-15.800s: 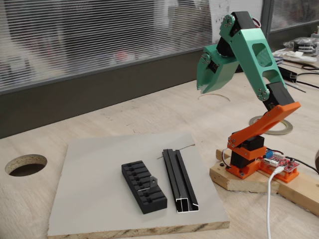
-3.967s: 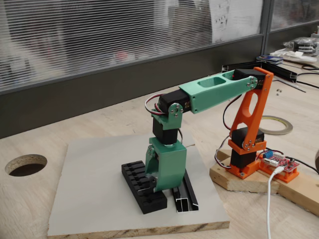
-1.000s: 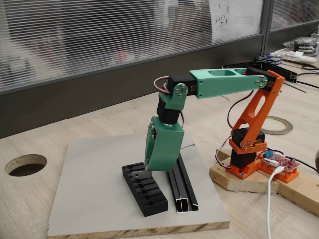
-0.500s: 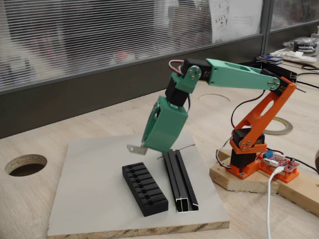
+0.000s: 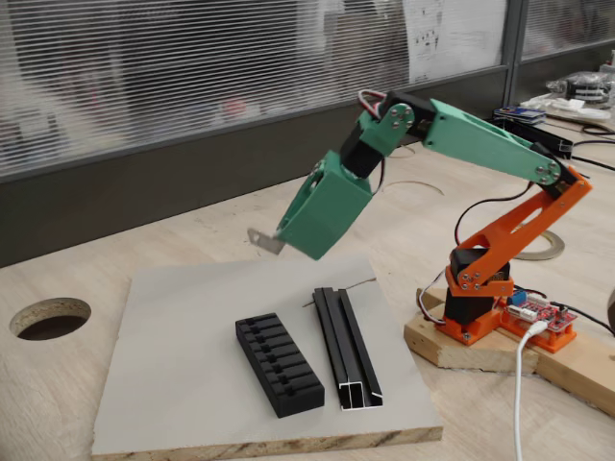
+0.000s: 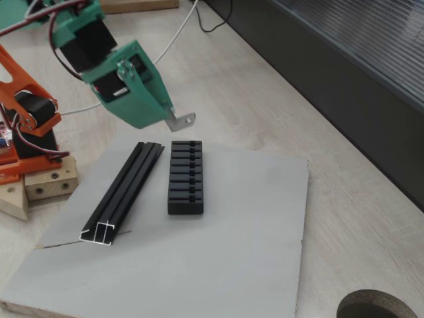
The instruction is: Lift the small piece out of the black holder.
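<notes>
The black holder (image 5: 278,364) (image 6: 186,175) lies on the grey board, its row of slots bare. High above it my green gripper (image 5: 277,237) (image 6: 169,120) is shut on the small piece (image 5: 261,240) (image 6: 181,121), a thin silver bracket that sticks out past the fingertips. In a fixed view the piece hangs well above and behind the holder's far end; in the other it shows just beyond the holder's top end.
A long black rail (image 5: 346,349) (image 6: 124,193) with a silver cut end lies beside the holder on the grey board (image 5: 183,384) (image 6: 225,252). The orange arm base (image 5: 476,307) stands on a wooden block to the right. A round hole (image 5: 50,317) is cut in the table.
The gripper went down onto the holder, closed on the small piece and has lifted it up and back, rising further over the last second. The holder's slots now stand bare.
</notes>
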Action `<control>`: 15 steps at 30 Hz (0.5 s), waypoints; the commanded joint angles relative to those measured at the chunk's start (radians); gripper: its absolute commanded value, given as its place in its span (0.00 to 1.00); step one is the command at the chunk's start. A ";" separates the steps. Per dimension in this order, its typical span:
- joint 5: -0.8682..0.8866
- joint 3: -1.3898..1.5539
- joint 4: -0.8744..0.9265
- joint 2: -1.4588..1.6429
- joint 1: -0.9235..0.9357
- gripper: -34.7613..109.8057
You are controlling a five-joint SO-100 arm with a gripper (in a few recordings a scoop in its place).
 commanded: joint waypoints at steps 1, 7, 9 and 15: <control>0.005 -0.014 0.012 0.066 0.029 0.28; 0.005 -0.015 0.011 0.103 0.117 0.28; 0.005 -0.014 0.011 0.123 0.140 0.28; 0.005 -0.015 0.011 0.133 0.209 0.28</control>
